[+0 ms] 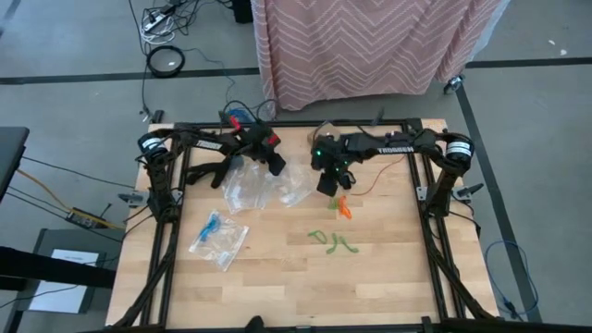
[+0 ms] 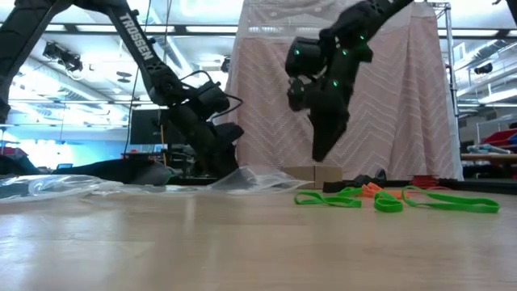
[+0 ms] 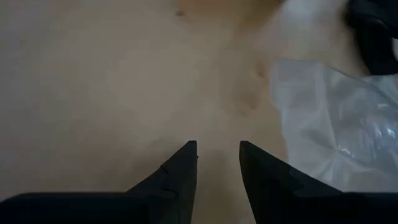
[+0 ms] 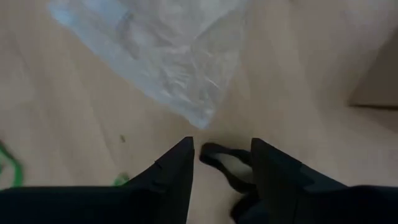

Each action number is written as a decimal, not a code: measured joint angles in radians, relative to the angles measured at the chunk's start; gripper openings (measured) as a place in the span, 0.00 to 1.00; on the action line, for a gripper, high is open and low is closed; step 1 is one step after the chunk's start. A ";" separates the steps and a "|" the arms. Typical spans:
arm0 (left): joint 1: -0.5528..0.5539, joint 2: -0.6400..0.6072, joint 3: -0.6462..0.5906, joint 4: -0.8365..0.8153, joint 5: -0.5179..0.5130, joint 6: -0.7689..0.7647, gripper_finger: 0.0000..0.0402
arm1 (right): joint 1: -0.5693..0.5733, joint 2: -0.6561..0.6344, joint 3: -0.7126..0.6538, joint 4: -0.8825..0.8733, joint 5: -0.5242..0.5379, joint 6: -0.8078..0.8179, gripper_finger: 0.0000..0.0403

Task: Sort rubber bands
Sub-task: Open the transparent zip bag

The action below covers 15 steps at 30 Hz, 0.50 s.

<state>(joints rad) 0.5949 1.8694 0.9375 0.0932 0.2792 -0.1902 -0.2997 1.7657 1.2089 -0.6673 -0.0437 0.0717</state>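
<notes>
The right claw [image 4: 221,152] hangs over the counter [image 1: 277,277] with its tips apart and empty, and a black band [image 4: 219,157] lies on the wood right between them, just short of a clear bag [image 4: 163,59]. In the high view this claw [image 1: 327,184] sits just above the orange bands [image 1: 343,209], with the green bands [image 1: 331,240] farther toward the near edge and a blue band inside another bag [image 1: 218,238] off to the left. The left claw [image 3: 217,152] is also released and holds nothing, hovering over bare wood beside the crumpled bags [image 1: 264,188]. The step looks like picking the black band. To do it well, I would lower the right claw straight down until the tips nearly touch the wood, keeping the loop centred in the gap so both sides of it are caught, then close slowly. The band is thin and floppy, so a shallow pinch may slide off; the bag edge is close and should stay outside the grip. Lift a little first to check the band comes up alone.
</notes>
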 joint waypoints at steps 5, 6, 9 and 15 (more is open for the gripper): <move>-0.034 0.000 0.000 0.007 -0.011 0.004 0.32 | 0.038 0.001 -0.113 0.150 0.033 0.057 0.38; -0.039 0.000 0.000 0.010 -0.021 0.005 0.32 | 0.040 0.000 -0.119 0.178 0.036 0.066 0.39; -0.042 0.000 0.000 0.007 -0.033 0.006 0.32 | 0.039 -0.001 -0.135 0.199 0.057 0.068 0.39; -0.041 0.000 0.000 0.014 -0.046 0.010 0.32 | 0.011 -0.001 -0.138 0.225 0.050 0.082 0.39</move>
<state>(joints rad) 0.5541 1.8694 0.9379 0.1071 0.2333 -0.1806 -0.2891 1.7649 1.0710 -0.4419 0.0060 0.1539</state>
